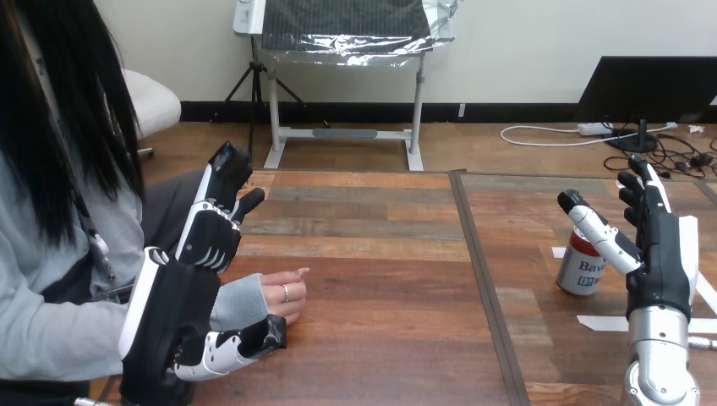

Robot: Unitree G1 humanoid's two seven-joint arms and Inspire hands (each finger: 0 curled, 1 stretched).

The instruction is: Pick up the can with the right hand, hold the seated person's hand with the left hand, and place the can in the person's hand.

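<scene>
Two robot hands wait wide open at the long brown wooden table (380, 254).
The black-and-white left hand (173, 309) is next to the person's hand (283, 298), which lies flat on the table. The right hand (659, 262) stands by the little red-and-white metal can (577, 272).

can (580, 272) right, person's hand (283, 298) left (well apart)

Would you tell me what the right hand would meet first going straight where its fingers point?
Likely nothing: the right hand points across the table, and the can stands left of that line.
</scene>
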